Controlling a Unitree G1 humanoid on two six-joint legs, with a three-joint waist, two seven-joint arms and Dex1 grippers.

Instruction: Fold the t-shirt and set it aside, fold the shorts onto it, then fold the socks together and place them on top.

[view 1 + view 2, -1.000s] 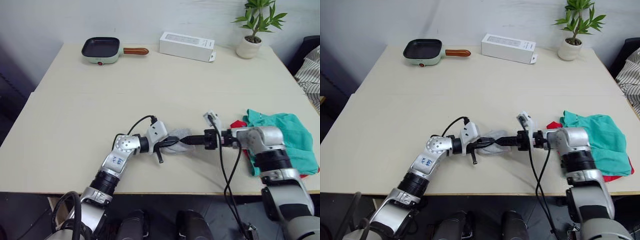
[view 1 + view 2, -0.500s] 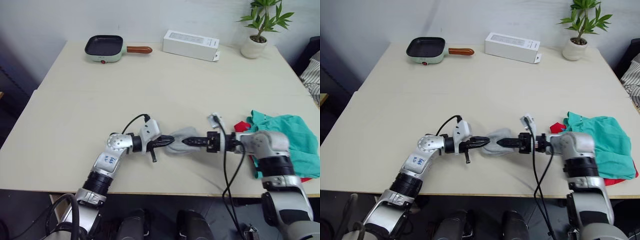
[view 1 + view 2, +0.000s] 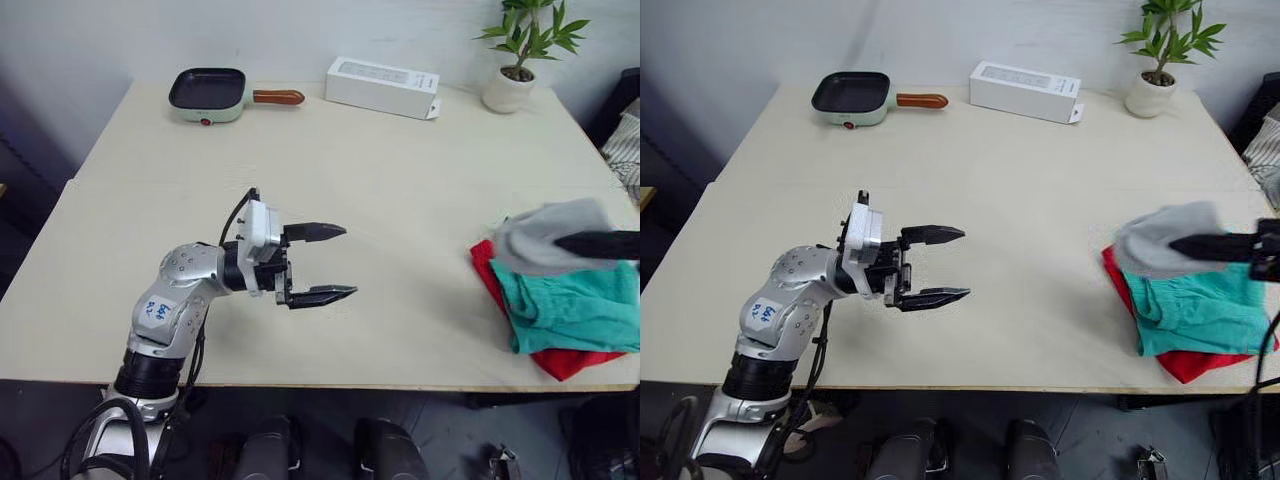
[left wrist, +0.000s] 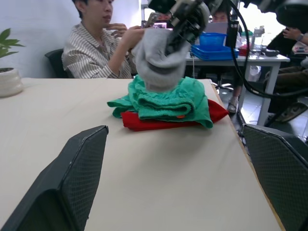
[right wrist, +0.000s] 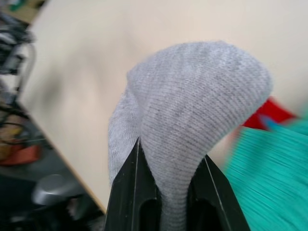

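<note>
The folded teal shorts (image 3: 572,306) lie on the folded red t-shirt (image 3: 557,361) at the table's right edge. Just above that pile hang the grey socks (image 3: 543,235), bunched together, with my right gripper (image 3: 568,242) shut on them; in the right wrist view the socks (image 5: 192,120) fill the gap between its fingers (image 5: 137,197). My left gripper (image 3: 345,261) stands wide open and holds nothing over the bare middle of the table, well left of the pile. From its wrist I see the socks (image 4: 159,60) over the shorts (image 4: 163,103) and t-shirt (image 4: 159,123).
A green frying pan (image 3: 205,95), a white box (image 3: 382,87) and a potted plant (image 3: 510,70) stand along the table's far edge. A person in a striped shirt (image 4: 98,53) sits beyond the table's right side, near other tables with blue bins (image 4: 211,45).
My left gripper let go of the socks, opened wide and drew back left. My right gripper closed on the socks and carried them right, over the pile.
</note>
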